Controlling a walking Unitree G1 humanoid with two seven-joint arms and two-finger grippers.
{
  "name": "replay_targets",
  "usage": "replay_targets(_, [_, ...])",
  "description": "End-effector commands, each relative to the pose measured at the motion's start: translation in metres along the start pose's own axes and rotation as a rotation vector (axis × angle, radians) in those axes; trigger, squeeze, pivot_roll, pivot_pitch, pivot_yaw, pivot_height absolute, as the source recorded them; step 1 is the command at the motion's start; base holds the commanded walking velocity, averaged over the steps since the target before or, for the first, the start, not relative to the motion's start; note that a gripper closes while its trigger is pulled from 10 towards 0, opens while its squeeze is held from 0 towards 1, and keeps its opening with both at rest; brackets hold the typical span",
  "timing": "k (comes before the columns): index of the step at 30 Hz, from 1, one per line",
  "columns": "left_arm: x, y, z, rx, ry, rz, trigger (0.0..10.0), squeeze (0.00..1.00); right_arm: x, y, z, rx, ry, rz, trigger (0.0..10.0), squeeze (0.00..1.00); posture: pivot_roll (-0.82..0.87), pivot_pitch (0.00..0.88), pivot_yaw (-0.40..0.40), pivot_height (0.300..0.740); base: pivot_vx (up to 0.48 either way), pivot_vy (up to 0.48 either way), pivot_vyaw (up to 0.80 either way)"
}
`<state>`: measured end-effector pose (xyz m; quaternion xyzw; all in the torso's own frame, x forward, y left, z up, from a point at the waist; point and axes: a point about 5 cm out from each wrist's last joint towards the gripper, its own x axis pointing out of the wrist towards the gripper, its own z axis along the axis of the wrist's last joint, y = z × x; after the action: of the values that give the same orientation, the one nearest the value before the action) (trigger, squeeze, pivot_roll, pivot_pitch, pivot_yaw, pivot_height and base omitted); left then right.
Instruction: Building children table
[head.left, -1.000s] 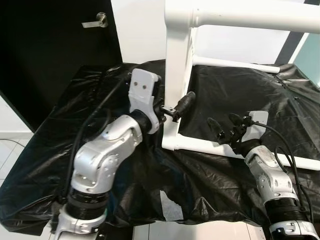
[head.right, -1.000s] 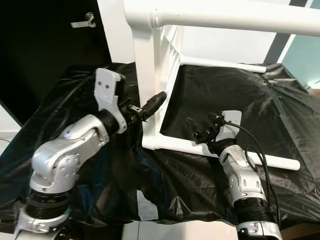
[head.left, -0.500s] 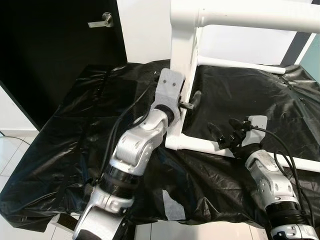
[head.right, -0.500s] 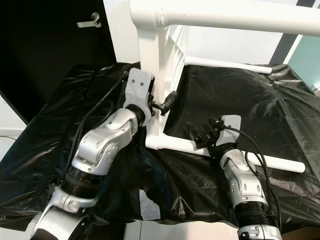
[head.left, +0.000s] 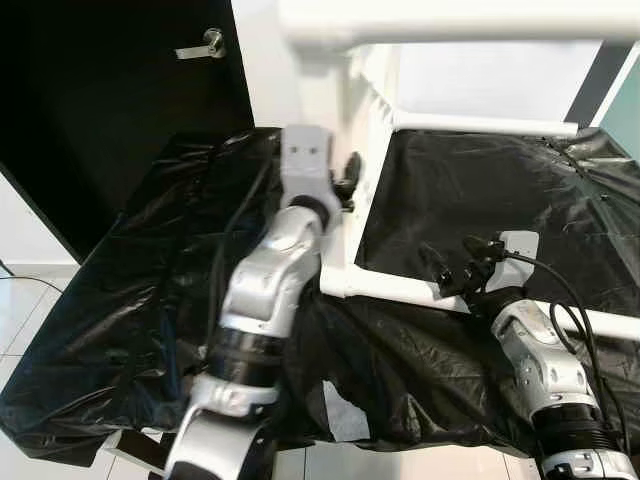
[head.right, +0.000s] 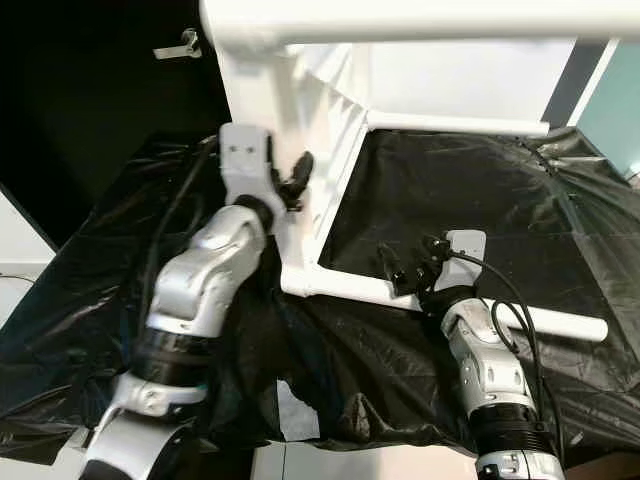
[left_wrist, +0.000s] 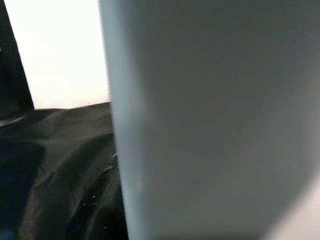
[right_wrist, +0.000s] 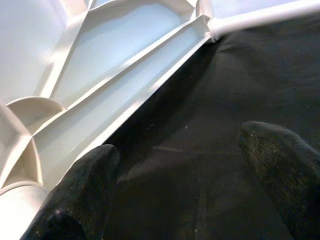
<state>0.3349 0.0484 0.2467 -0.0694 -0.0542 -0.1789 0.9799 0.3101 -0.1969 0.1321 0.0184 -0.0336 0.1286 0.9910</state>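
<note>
- Right gripper (head.left: 452, 268): fingers spread apart, holding nothing, poised just above the black plastic sheet (head.left: 130, 300) near the table's lower tube.
- Left gripper (head.left: 348, 180): raised against the upright white tabletop (head.left: 325, 130); whether its fingers are parted or closed, cannot tell.
- White children's table (head.right: 330, 190): on its side on the sheet.
- Black door (head.left: 100, 90), lever handle (head.left: 200, 45): behind, left.

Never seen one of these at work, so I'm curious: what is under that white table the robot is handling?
The white table rests tipped on a crinkled black plastic sheet, under both the left pincer and right pincer. The sheet hides whatever surface it drapes.
</note>
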Motion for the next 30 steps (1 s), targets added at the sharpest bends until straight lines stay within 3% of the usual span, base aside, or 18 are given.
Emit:
replay_targets(1, [-0.005,0.010,0.006,0.042,-0.040,0.039,0.0,0.00,-0.001,0.000,-0.003,-0.002,0.012,-0.004,10.0,0.00,0.01,0.000,0.007,0.740,0.000,0.000,0.00])
replay_targets(6, [-0.032,0.044,0.013,0.129,-0.085,0.198,0.0,0.00,0.001,0.005,-0.009,-0.024,0.053,0.041,10.0,0.00,0.04,0.000,-0.021,0.740,0.000,0.000,0.00])
replay_targets(8, [-0.046,0.062,0.019,0.194,-0.116,0.310,0.0,0.00,0.003,0.011,-0.012,-0.031,0.073,0.091,10.0,0.00,0.05,0.000,-0.039,0.740,0.000,0.000,0.00])
replay_targets(9, [-0.054,0.072,0.021,0.182,-0.128,0.369,0.0,0.00,0.005,0.015,-0.013,-0.029,0.085,0.130,10.0,0.00,0.06,0.000,-0.049,0.740,0.000,0.000,0.00])
replay_targets(12, [-0.070,0.082,0.026,0.222,-0.137,0.429,0.0,0.00,0.009,0.019,-0.014,-0.046,0.109,0.197,10.0,0.00,0.07,0.000,-0.073,0.740,0.000,0.000,0.00])
replay_targets(15, [-0.085,0.085,0.030,0.277,-0.145,0.457,0.0,0.00,0.011,0.019,-0.012,-0.060,0.114,0.219,10.0,0.00,0.08,0.000,-0.083,0.740,0.000,0.000,0.00])
replay_targets(19, [-0.101,0.086,0.030,0.276,-0.140,0.464,0.0,0.00,0.011,0.021,-0.018,-0.071,0.150,0.260,10.0,0.00,0.09,0.000,-0.094,0.740,0.000,0.000,0.00])
replay_targets(25, [-0.123,0.079,0.038,0.310,-0.174,0.336,0.0,0.00,0.010,0.020,-0.030,-0.076,0.195,0.262,10.0,0.00,0.10,0.000,-0.099,0.740,0.000,0.000,0.00])
replay_targets(30, [-0.128,0.076,0.040,0.321,-0.172,0.340,0.0,0.00,0.011,0.017,-0.031,-0.083,0.204,0.265,10.0,0.00,0.12,0.000,-0.109,0.740,0.000,0.000,0.00])
